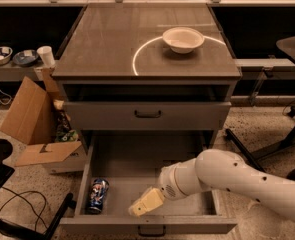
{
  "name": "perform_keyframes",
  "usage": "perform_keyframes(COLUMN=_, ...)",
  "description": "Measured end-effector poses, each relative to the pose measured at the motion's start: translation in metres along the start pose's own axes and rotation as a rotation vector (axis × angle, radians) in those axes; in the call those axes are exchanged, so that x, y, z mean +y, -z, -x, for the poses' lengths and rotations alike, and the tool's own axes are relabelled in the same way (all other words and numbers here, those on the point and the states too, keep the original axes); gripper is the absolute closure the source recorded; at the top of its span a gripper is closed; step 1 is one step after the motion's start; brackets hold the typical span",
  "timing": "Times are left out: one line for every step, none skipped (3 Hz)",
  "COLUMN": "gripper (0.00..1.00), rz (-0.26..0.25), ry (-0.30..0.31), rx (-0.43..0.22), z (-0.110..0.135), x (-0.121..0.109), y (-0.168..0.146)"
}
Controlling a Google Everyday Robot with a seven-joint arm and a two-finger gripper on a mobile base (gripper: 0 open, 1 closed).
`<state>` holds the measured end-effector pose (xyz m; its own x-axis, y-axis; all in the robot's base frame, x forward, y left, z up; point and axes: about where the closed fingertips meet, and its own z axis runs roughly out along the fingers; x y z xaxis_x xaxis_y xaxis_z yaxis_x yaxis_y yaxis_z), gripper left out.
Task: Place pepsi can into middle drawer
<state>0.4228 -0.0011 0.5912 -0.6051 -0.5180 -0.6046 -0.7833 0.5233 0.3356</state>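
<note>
The pepsi can (pixel 98 195), dark blue with red and white marks, lies on its side on the grey floor at the front left of the open middle drawer (pixel 152 166). My gripper (pixel 146 200) is inside the drawer near the front, right of the can and apart from it. It is open and empty. Only one cream finger (pixel 143 204) shows, pointing down-left; the white arm comes in from the lower right.
The upper drawer front (pixel 147 115) is nearly closed above. A white bowl (pixel 183 39) sits on the cabinet top. A cardboard box (pixel 34 116) stands on the floor to the left, with cables below it. A dark stand's legs (pixel 282 134) are to the right.
</note>
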Motion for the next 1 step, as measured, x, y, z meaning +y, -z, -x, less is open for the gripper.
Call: perform_keyframes(gripper=0.00, rz=-0.186, ry=0.033, rx=0.111, z=-0.0066, x=-0.0169, y=0.0260)
